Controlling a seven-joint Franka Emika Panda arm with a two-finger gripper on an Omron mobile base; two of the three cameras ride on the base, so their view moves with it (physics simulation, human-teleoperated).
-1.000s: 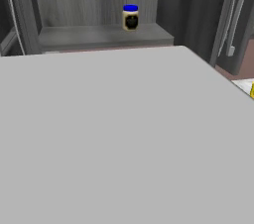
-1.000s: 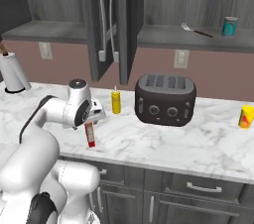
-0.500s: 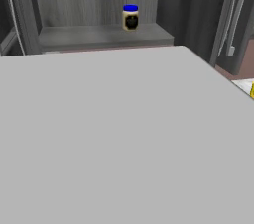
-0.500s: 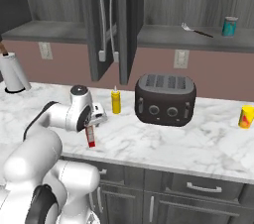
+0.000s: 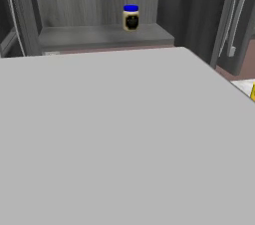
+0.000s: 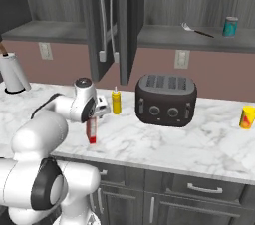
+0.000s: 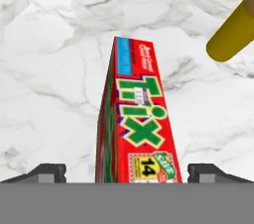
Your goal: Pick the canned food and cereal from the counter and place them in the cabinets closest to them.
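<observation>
red cereal (image 7: 141,129) upright near counter (image 6: 199,144) front edge | likely light, thin cardboard, crushable | gripper (image 7: 126,173) jaws wide, straddling box top | grip broad faces gently

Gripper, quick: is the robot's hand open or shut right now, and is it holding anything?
Gripper: open, one finger on each side of the red cereal box standing on the counter, not clamped on it yet.
</observation>
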